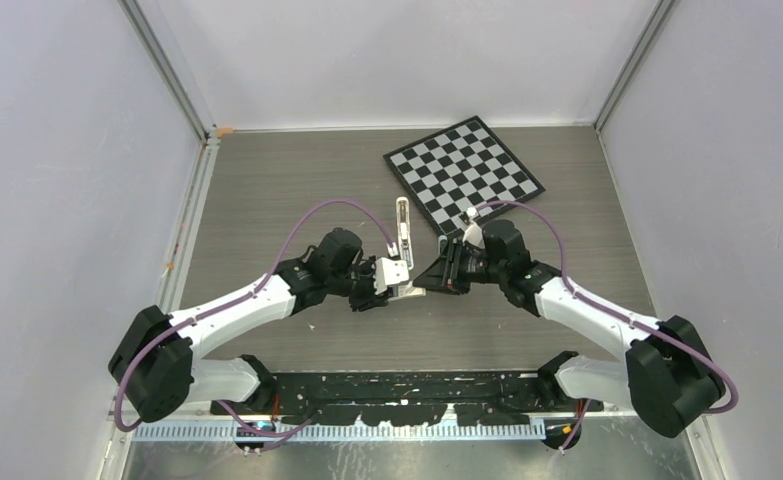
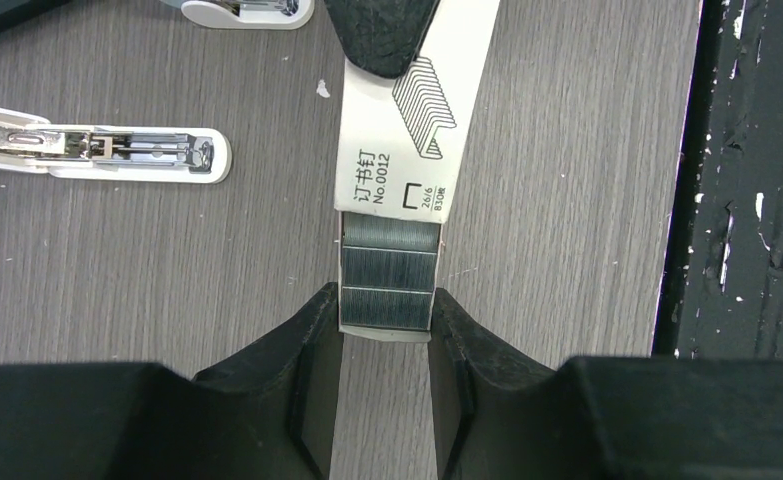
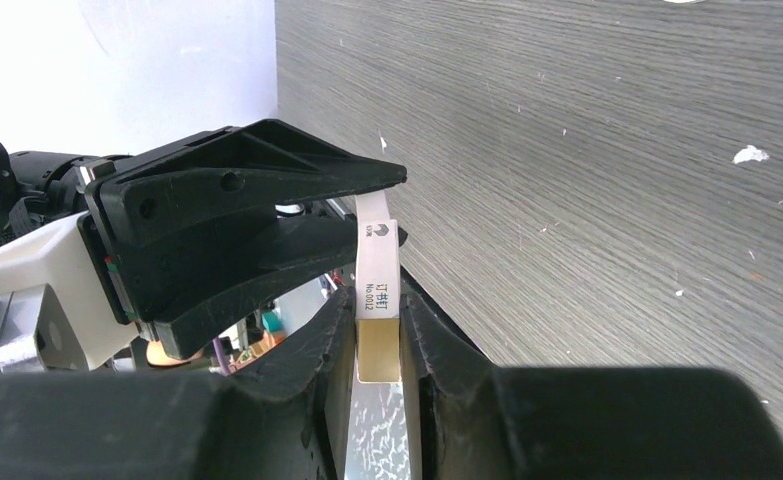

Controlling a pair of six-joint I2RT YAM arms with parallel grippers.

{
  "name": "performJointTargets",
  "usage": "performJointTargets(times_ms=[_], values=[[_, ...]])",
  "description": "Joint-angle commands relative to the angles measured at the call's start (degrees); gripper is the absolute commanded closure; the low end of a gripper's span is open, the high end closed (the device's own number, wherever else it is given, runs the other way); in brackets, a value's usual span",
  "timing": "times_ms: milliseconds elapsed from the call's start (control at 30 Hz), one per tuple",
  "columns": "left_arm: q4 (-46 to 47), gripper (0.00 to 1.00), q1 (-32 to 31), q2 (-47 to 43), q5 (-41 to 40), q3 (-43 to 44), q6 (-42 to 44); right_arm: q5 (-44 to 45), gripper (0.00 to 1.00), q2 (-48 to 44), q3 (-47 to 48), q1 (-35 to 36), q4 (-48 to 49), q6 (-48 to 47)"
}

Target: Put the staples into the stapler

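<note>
A small white staple box (image 2: 407,120) is held above the table between both grippers. Its inner tray is slid out and shows silvery-grey staples (image 2: 387,265) in rows. My left gripper (image 2: 387,310) is shut on the end of that tray, with a finger on each side. My right gripper (image 3: 377,320) is shut on the box's white sleeve (image 3: 377,270). In the top view the two grippers, left (image 1: 392,285) and right (image 1: 439,277), meet at the table's middle. The stapler (image 2: 97,150), white with a metal channel, lies opened flat on the table to the left; it also shows in the top view (image 1: 403,225).
A black-and-white checkerboard (image 1: 462,172) lies at the back right, just beyond the stapler. The black mounting rail (image 1: 397,385) runs along the near edge. White walls enclose the wood-grain table (image 1: 267,190) on three sides.
</note>
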Motion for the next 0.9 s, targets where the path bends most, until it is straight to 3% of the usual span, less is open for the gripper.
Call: performJointTargets(times_ms=[0,200,533,867], values=[[1.9,0.70,0.3,-1.9,0.0,0.1,-0.6,0.9,0.74,-3.4,-0.8,-0.5,-0.8,-1.2],[2.1,0.71,0.3,-1.7,-0.1,-0.1,-0.3,1.9,0.74,-6.3,-0.7,-1.8,-4.1,-2.5],[0.2,0.71,0.2,-0.8,-1.1,0.6,-0.3,8.3,0.73,-11.0,1.2,-2.8,-17.9,-5.9],[-0.9,0.73,-3.1,1.2,-2.6,3.3,-8.3,13.8,0.72,-13.5,-1.1,-3.0,-23.6,-5.9]])
